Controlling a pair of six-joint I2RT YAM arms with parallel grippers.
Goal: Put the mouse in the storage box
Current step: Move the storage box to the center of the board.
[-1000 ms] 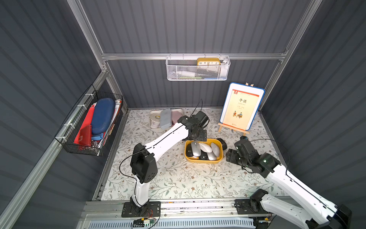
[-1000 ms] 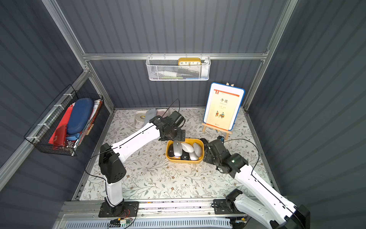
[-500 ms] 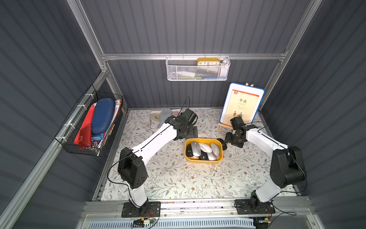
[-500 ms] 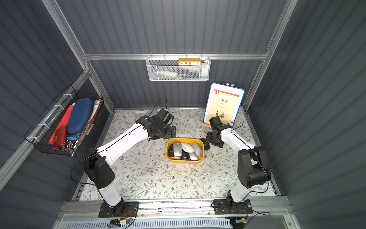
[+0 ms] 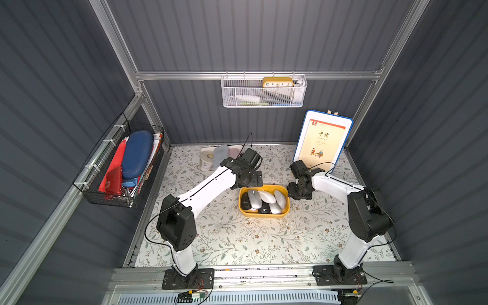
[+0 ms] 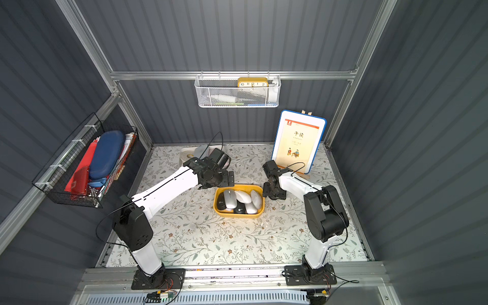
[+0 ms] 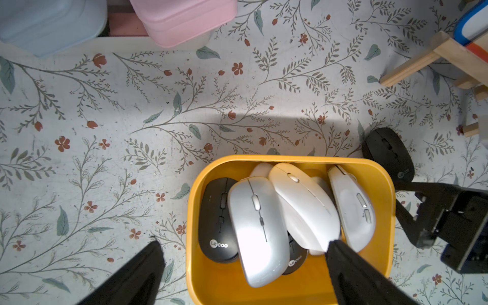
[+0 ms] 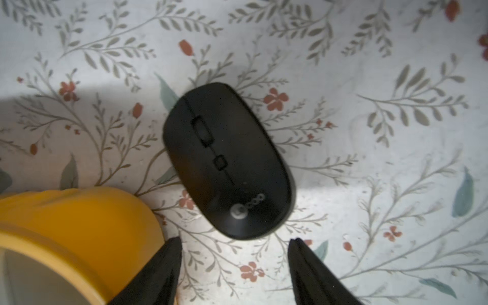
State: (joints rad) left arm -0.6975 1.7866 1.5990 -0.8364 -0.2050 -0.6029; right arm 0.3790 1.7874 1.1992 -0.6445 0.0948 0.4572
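The black mouse (image 8: 227,161) lies on the desk (image 8: 383,184) just ahead of the right fingers (image 8: 158,274), which are parted and empty. The yellow box (image 8: 79,211) sits beside one finger. The mouse is probably light, stiff and slick, so pinch its flanks mid-body. The left fingers (image 7: 137,277) gape empty, one over the box.

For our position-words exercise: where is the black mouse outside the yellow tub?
In the right wrist view, the flat black plastic mouse lies on the floral tabletop, beside the shallow yellow plastic tub's far right corner, just ahead of the right pincer.
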